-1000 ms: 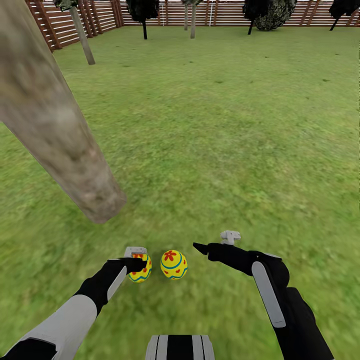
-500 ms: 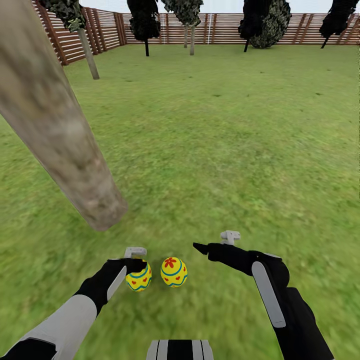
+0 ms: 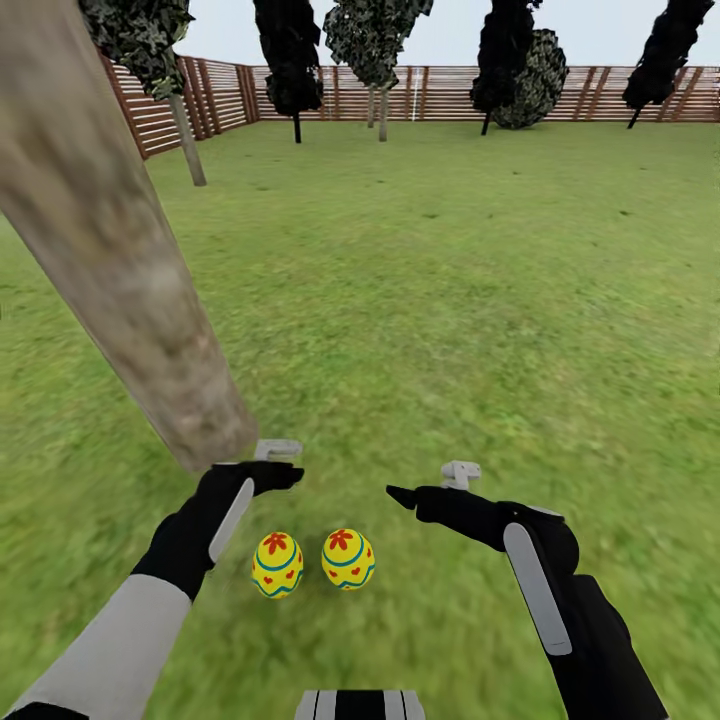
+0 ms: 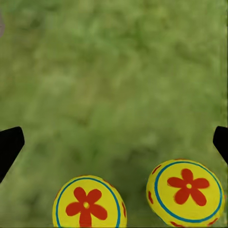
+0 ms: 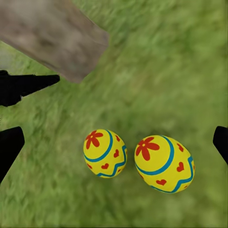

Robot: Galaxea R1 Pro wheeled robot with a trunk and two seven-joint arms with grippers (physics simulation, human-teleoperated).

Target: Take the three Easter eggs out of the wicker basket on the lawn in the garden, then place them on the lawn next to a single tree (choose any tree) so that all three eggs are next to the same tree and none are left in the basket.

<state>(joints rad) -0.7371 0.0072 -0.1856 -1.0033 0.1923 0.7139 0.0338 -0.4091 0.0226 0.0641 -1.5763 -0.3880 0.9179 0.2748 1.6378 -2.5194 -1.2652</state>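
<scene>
Two yellow Easter eggs with red flowers and blue bands lie side by side on the lawn point(image 3: 470, 300), the left egg point(image 3: 277, 564) and the right egg point(image 3: 348, 559). They rest just in front of the base of the thick, leaning grey-brown tree trunk point(image 3: 120, 260). My left gripper point(image 3: 282, 462) hangs open above and just beyond the left egg, holding nothing. In the left wrist view both eggs point(image 4: 88, 204) point(image 4: 186, 190) lie below its spread fingertips. My right gripper point(image 3: 430, 480) is open to the right of the eggs. The third egg and the wicker basket are out of view.
A brown slat fence point(image 3: 560, 95) edges the lawn at the back. A thin-trunked tree point(image 3: 185, 140) stands at the far left, and dark narrow trees point(image 3: 290, 60) line the fence. Open grass stretches ahead and to the right. My base point(image 3: 360, 703) shows at the bottom edge.
My left gripper has let go of the left egg and risen away from it toward the trunk. The egg now rests on the grass. The head view has tilted up. The right arm has not moved.
</scene>
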